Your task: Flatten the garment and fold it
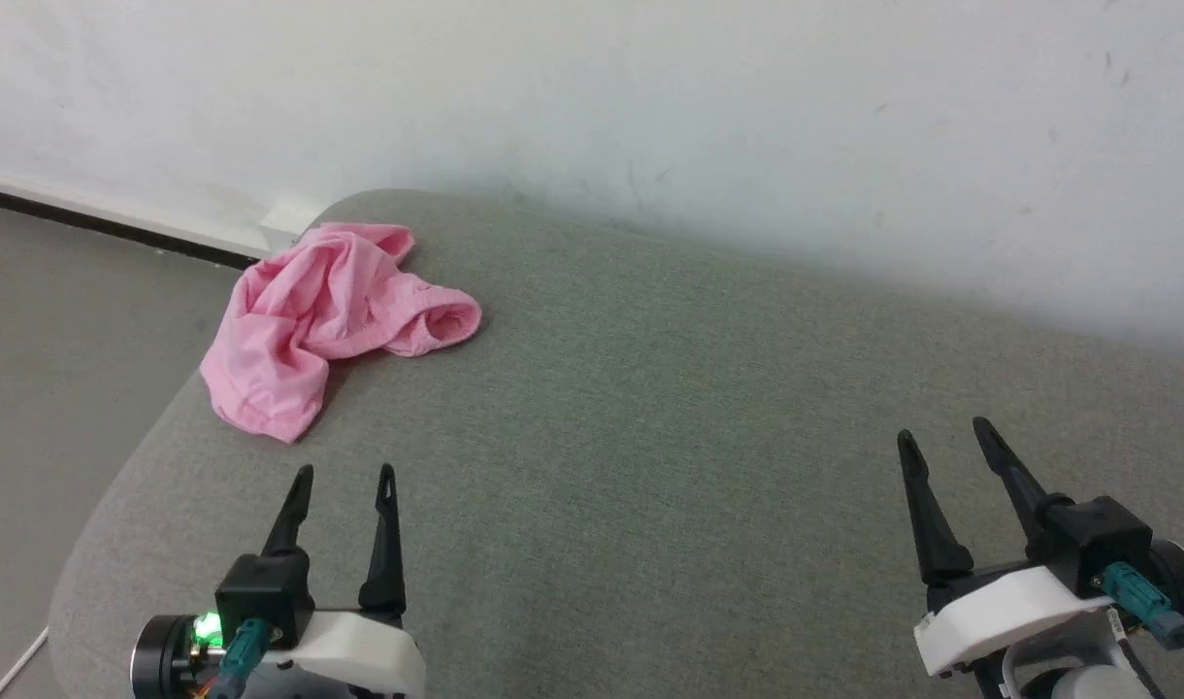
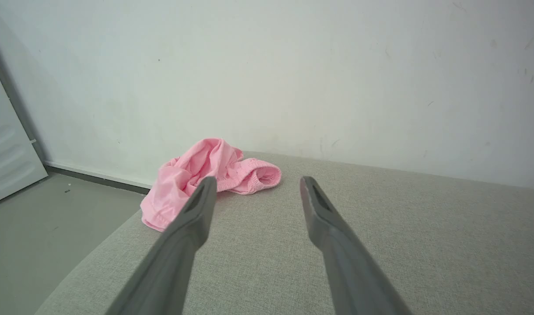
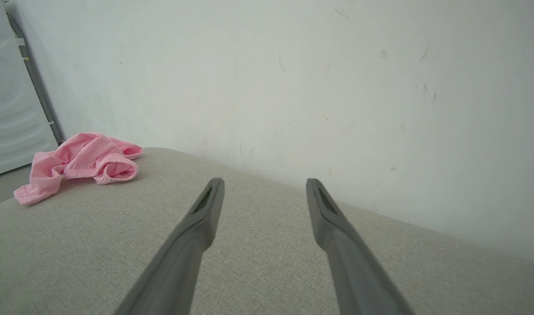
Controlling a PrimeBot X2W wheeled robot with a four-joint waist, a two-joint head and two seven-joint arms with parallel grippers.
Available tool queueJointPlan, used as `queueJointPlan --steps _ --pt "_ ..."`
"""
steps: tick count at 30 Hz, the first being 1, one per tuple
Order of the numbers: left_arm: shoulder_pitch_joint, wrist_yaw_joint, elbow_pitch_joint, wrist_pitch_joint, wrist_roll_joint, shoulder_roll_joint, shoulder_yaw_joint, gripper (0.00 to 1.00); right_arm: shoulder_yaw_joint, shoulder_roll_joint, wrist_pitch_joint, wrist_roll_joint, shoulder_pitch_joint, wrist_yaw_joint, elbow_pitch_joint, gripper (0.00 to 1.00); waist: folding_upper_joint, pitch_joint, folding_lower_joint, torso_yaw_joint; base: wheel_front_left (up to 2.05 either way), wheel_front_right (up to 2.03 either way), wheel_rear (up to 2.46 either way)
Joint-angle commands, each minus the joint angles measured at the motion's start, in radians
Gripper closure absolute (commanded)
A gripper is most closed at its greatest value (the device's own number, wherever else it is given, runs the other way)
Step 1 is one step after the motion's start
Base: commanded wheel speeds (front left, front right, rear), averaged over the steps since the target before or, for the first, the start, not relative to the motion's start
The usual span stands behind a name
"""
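at the far left corner of the grey padded surface [image 1: 650, 408], the pink garment [image 1: 330, 311] lies crumpled, reaching the left edge. near the front edge, the left gripper [image 1: 346, 471] and right gripper [image 1: 942, 429] hover, jaws apart and empty, clear of the garment.

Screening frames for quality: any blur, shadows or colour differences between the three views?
Head view: even light, garment casts a slight shadow on the cushion. Left wrist view: left end effector fingers soft, garment sharp. Right wrist view: cushion reads paler, beige rather than grey-green.
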Motion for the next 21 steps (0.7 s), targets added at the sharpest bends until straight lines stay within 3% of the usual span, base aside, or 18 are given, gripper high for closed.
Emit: queueJointPlan --steps 1,21 --pt "0.017 0.004 -0.005 -0.01 -0.003 -0.003 -0.002 0.0 0.001 0.002 -0.011 0.014 0.012 -0.001 0.002 0.0 0.0 -0.004 0.0 0.02 0.0 0.0 0.0" --pt "0.043 0.012 -0.01 -0.052 -0.006 -0.001 -0.002 0.0 0.011 0.003 -0.053 0.043 0.013 -0.001 0.02 0.0 0.0 -0.016 0.0 0.156 0.0 0.0 0.0"
